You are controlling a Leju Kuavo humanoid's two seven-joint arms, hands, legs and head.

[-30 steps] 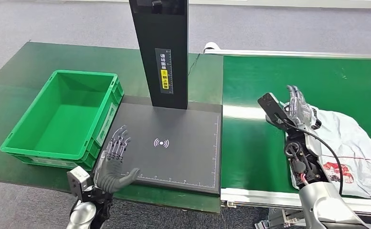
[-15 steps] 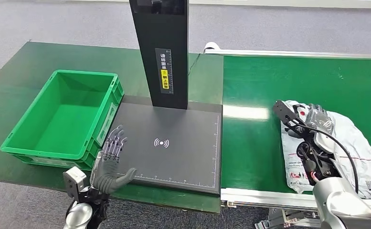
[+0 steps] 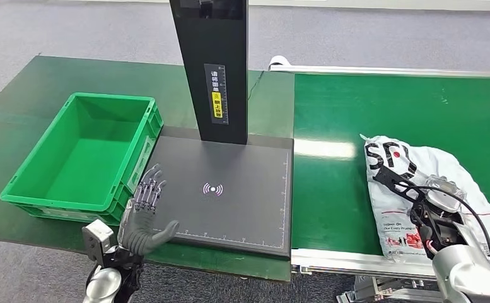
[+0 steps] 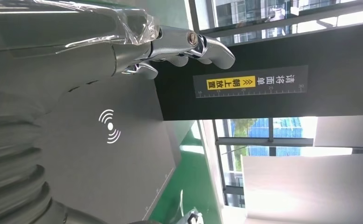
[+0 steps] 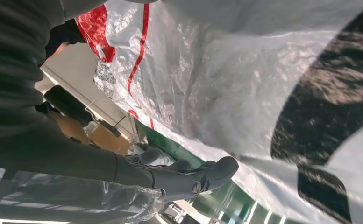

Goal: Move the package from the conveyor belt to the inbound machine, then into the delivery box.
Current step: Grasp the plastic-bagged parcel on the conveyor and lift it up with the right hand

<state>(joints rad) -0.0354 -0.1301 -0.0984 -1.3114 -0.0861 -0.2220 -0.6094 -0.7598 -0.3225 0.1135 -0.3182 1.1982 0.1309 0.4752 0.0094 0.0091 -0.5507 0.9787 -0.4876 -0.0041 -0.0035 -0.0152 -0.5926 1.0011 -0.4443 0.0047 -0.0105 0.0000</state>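
1 package (image 3: 428,189) on belt (image 3: 355,126), at its right edge. 1 green crate (image 3: 84,151) on table (image 3: 15,95), left side. 1 scanner pad (image 3: 229,196) w/ 1 black post (image 3: 210,63), table's right edge. 2 hands: left (image 3: 146,211), right (image 3: 441,202).

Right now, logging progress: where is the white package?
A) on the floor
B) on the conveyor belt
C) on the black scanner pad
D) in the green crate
B: the white package lies on the green conveyor belt, with the right hand on it.

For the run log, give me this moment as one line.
phase: reaching | right hand: on package, grip unclear | left hand: open | crate: empty
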